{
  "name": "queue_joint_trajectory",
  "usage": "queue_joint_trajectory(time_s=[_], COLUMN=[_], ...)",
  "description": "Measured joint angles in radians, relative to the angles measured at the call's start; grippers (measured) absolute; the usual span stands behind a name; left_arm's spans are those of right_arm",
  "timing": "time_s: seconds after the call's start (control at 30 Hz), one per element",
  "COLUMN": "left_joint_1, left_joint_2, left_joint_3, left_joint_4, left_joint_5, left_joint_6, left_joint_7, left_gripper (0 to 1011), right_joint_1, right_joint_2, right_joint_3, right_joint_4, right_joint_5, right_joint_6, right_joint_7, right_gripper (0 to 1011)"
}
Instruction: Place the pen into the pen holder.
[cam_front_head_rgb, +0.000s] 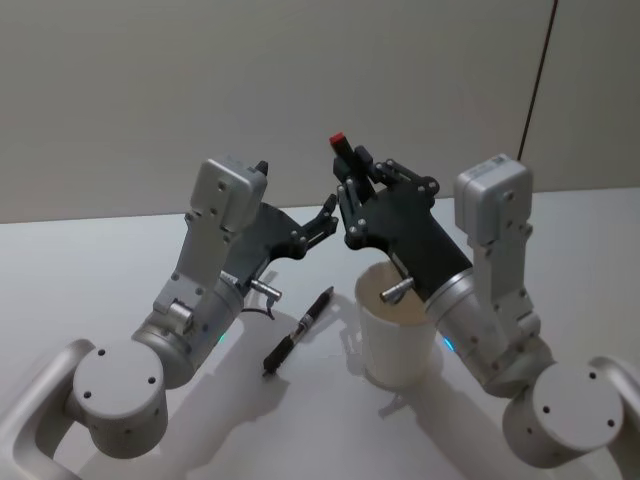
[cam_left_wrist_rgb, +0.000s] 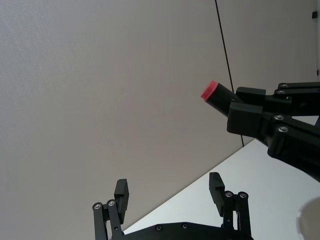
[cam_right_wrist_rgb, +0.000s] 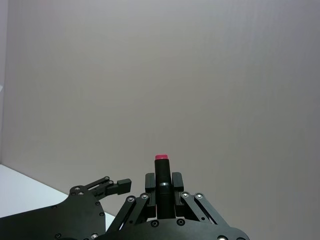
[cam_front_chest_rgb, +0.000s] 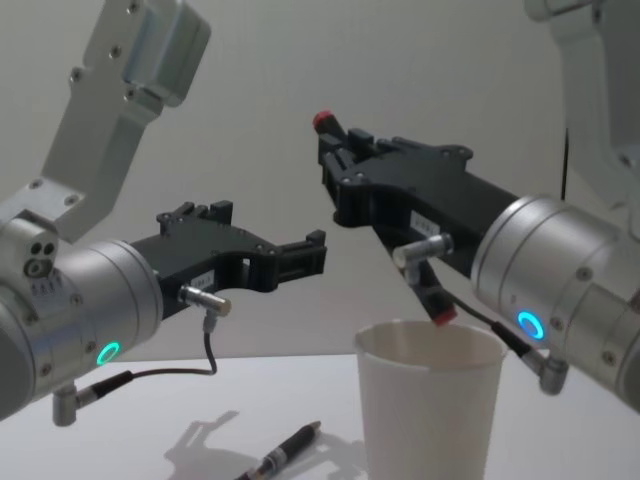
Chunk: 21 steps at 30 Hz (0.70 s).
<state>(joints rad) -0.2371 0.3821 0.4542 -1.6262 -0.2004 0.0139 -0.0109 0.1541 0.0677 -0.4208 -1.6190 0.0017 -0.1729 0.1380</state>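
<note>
My right gripper (cam_front_head_rgb: 347, 172) is shut on a black pen (cam_front_chest_rgb: 322, 121) with red ends, held slanted. The pen's upper end sticks out past the fingers (cam_right_wrist_rgb: 161, 170), and its lower end (cam_front_chest_rgb: 440, 306) hangs just above the mouth of the pen holder (cam_front_head_rgb: 395, 335), a white paper cup standing on the table. A second black pen (cam_front_head_rgb: 298, 331) lies flat on the table left of the cup. My left gripper (cam_front_head_rgb: 325, 213) hovers open and empty in the air, just left of the right gripper and above the lying pen; its two fingertips (cam_left_wrist_rgb: 121, 192) stand wide apart.
The white table (cam_front_head_rgb: 90, 270) runs back to a plain grey wall. A thin dark cord (cam_front_head_rgb: 535, 80) hangs down the wall at the right. Both arms' elbows stand near the table's front corners.
</note>
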Motion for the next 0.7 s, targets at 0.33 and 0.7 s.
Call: queue_joint_trajectory(time_s=[0.33, 0.7], left_joint_1=[0.000, 0.000], left_joint_2=[0.000, 0.000], left_joint_3=[0.000, 0.000], left_joint_4=[0.000, 0.000], left_joint_5=[0.000, 0.000], left_joint_6=[0.000, 0.000], left_joint_7=[0.000, 0.000], left_gripper=[1001, 1001], right_joint_1=[0.000, 0.000], right_joint_2=[-0.007, -0.010], right_joint_3=[-0.004, -0.005], right_joint_4=[0.017, 0.026], right_joint_5=[-0.004, -0.004], right_joint_6=[-0.006, -0.008], right_joint_7=[-0.001, -0.007], right_gripper=[185, 277])
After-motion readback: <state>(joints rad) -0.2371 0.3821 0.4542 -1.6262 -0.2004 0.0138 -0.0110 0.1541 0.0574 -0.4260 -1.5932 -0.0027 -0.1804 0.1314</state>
